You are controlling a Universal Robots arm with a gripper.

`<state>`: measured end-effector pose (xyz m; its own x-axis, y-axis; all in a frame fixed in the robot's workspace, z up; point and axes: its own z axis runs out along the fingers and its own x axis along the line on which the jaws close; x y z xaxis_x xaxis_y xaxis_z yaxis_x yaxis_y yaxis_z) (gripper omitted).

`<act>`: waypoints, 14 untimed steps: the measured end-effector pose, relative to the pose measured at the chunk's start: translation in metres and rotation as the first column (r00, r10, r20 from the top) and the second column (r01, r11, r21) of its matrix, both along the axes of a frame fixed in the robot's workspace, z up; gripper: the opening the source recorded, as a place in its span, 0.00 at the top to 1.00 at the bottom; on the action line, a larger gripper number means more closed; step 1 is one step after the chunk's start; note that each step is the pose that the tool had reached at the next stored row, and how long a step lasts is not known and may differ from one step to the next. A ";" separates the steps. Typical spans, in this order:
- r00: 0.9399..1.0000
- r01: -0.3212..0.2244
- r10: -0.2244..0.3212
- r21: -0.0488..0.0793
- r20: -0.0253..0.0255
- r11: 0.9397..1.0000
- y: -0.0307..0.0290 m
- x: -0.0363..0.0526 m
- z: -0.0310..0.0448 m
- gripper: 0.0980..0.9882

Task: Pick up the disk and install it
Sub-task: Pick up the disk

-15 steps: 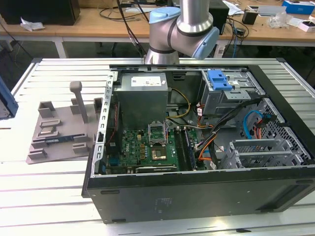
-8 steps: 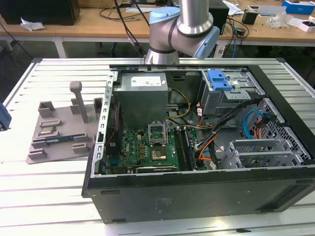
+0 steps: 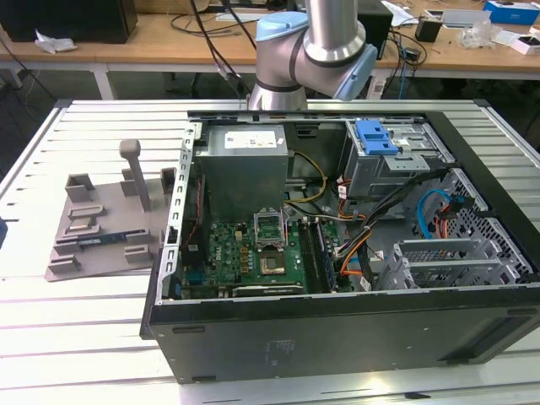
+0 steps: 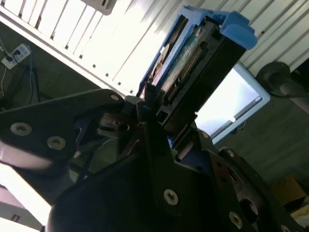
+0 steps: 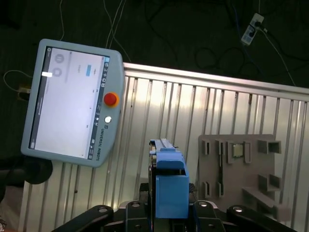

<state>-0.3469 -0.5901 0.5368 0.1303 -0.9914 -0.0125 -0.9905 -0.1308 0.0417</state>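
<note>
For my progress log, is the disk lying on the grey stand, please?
No, in the first wrist view the pincer holds the disk, apart from the grey stand.

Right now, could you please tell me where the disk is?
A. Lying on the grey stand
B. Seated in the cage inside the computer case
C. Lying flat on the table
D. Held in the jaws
D: in the first wrist view the disk stands clamped in the jaws of the gripper, above the slatted table and apart from the grey stand.
</note>
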 end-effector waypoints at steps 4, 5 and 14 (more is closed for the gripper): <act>1.000 0.000 0.000 0.000 0.000 1.000 0.0000 0.0318 0.0000 0.70; 1.000 0.000 0.000 0.000 0.000 1.000 0.0000 0.0402 -0.0001 0.70; 1.000 0.000 0.000 0.000 0.000 1.000 0.0000 0.0996 -0.0005 0.70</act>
<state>-0.2473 -0.5901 0.5362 0.1304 -0.9914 -0.0126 -0.9905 -0.1308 0.0417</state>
